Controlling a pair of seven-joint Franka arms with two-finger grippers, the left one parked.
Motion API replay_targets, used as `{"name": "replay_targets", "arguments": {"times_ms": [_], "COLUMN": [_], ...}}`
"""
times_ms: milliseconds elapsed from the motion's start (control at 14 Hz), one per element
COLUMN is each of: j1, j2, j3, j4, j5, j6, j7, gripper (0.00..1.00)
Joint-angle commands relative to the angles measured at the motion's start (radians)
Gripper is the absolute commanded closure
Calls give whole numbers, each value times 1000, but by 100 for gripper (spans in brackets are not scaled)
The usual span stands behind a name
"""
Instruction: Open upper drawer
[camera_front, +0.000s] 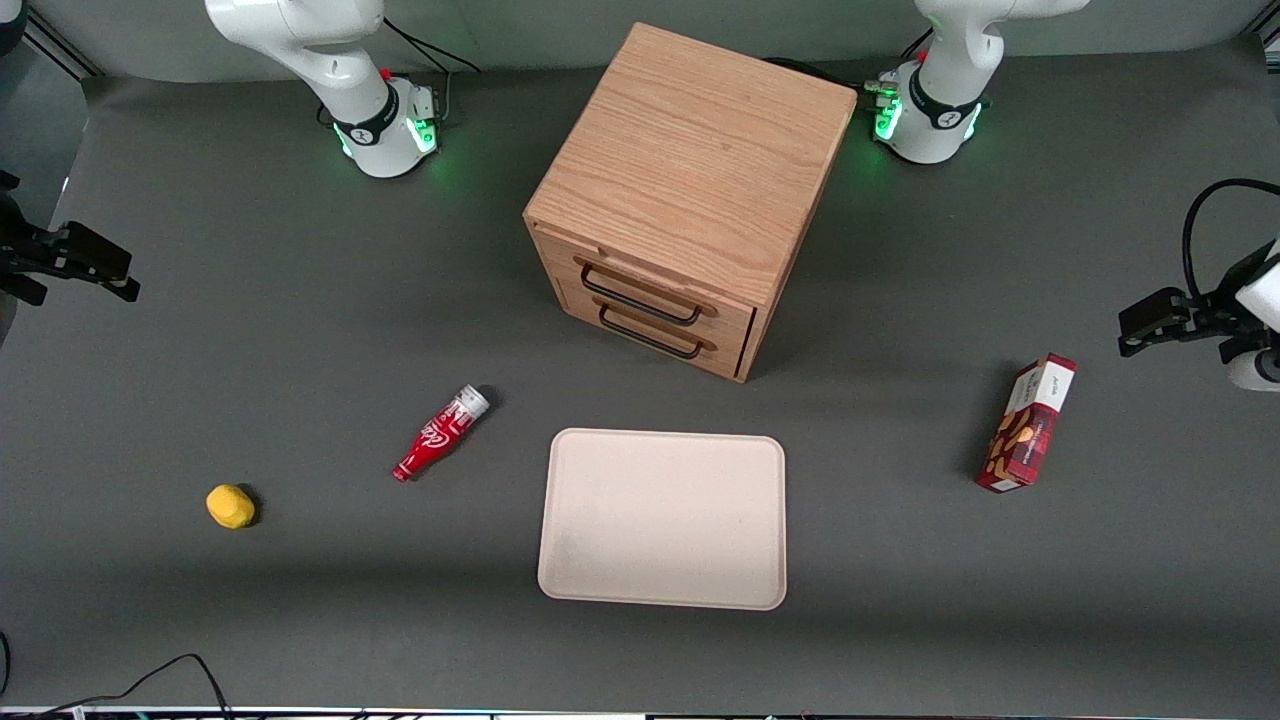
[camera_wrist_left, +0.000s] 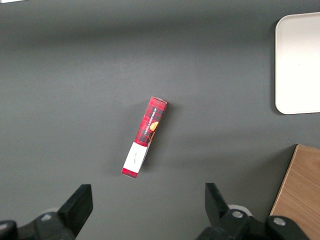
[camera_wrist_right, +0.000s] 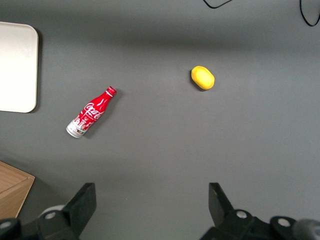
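Note:
The boxy oak cabinet (camera_front: 690, 160) stands in the middle of the table, its two drawers facing the front camera at an angle. The upper drawer (camera_front: 640, 287) is shut, with its black wire handle (camera_front: 637, 302) above the same-looking lower drawer (camera_front: 735, 350). My right gripper (camera_front: 115, 275) hangs high over the working arm's end of the table, far from the cabinet. It is open and empty in the right wrist view (camera_wrist_right: 150, 200), where only a corner of the cabinet (camera_wrist_right: 12, 182) shows.
A beige tray (camera_front: 662, 518) lies in front of the cabinet, nearer the camera. A red cola bottle (camera_front: 440, 435) lies beside the tray and a yellow lump (camera_front: 230, 505) lies toward the working arm's end. A red box (camera_front: 1028, 425) lies toward the parked arm's end.

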Motion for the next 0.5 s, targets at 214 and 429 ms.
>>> {"name": "replay_targets", "arguments": {"times_ms": [214,429], "j1": [3,3], "j2": [17,37], "j3": [37,117], "j4": [42,54], "j5": [4,6], "j6": [-31,-33], "j7": [18,-34], "gripper": [0,0]}}
